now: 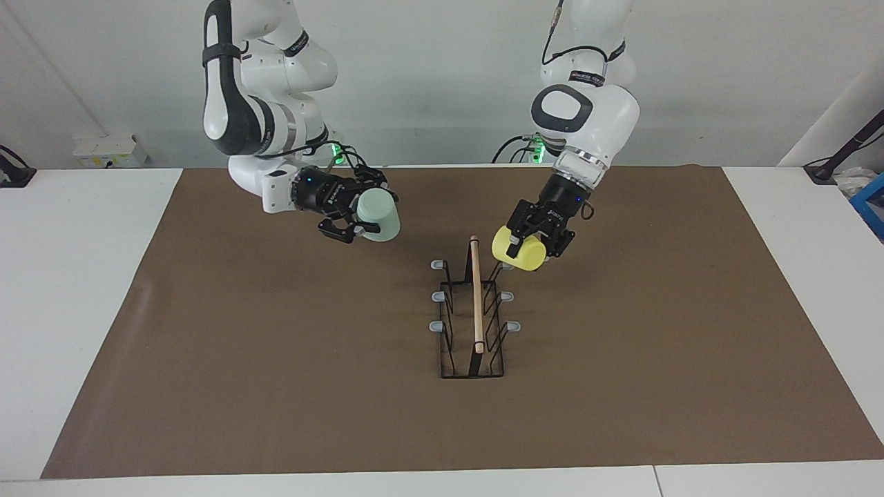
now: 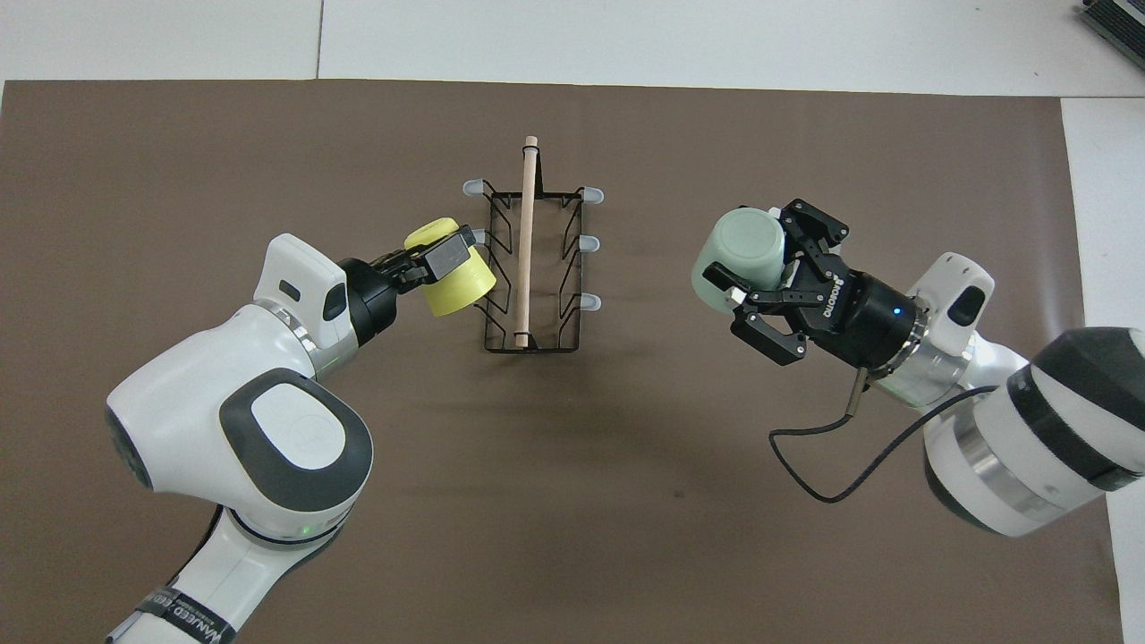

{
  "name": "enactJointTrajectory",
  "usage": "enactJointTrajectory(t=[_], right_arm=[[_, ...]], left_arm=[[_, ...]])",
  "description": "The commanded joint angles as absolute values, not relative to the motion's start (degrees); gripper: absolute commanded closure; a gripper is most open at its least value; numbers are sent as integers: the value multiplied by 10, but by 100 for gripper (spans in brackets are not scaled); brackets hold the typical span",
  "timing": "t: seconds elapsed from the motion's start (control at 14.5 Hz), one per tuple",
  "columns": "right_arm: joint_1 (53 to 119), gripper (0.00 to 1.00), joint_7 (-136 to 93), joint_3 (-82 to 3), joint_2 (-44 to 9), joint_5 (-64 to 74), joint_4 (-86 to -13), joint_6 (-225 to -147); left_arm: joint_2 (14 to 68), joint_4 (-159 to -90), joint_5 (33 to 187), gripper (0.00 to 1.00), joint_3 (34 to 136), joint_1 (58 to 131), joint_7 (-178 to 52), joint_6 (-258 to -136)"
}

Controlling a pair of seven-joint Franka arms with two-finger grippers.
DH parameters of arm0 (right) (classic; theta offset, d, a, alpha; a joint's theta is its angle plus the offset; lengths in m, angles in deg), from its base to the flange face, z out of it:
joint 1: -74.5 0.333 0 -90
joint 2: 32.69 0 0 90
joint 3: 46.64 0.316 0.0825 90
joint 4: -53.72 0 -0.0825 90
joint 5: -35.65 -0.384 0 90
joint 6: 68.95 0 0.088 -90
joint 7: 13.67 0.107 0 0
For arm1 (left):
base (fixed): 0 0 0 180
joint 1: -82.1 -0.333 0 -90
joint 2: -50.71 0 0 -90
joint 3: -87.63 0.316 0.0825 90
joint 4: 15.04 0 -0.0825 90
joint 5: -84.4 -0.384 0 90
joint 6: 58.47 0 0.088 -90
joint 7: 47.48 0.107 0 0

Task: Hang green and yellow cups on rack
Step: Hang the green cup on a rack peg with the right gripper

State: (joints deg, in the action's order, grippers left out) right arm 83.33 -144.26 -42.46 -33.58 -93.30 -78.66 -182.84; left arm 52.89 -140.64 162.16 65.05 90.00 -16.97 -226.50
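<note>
The rack (image 1: 475, 304) (image 2: 526, 259), black wire with a wooden rod along its top, stands mid-table on the brown mat. My left gripper (image 1: 526, 243) (image 2: 445, 266) is shut on the yellow cup (image 1: 523, 259) (image 2: 465, 282). It holds the cup tilted on its side just above the rack's prongs on the left arm's side, at the end nearer the robots. My right gripper (image 1: 366, 210) (image 2: 747, 255) is shut on the pale green cup (image 1: 383, 217) (image 2: 733, 250). That cup is upside down in the air, over bare mat between the rack and the right arm's end of the table.
A brown mat (image 1: 276, 359) covers most of the white table (image 1: 69, 276). The right arm's black cable (image 2: 850, 465) loops over the mat. A blue object (image 1: 873, 200) sits at the table's edge at the left arm's end.
</note>
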Motion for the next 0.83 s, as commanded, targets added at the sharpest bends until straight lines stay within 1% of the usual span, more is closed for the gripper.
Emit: enactJointTrajectory(t=[0.0,0.14,0.34,0.69,0.76], right_arm=[[842,82,-1508,-426,-308,-963,-790,-1831],[854,82,-1530,-426,-290,-981,-796,-1821],[896,82,-1596,-426,-211,-1084,-792,-1743],[916,82,-1606,-427,-207,-1097,-792,-1757],[916,82,-1613,-427,-203,-1098,-791,-1758]], left_arm=[[548,-1427,1627,100,653,897,-161,-2256],[541,-1425,1624,100,653,897,-117,-2269],[512,-1416,1624,100,648,904,-72,-2354],[453,-1386,1625,100,628,922,-73,-2439],[448,-1378,1625,100,625,922,-74,-2445]])
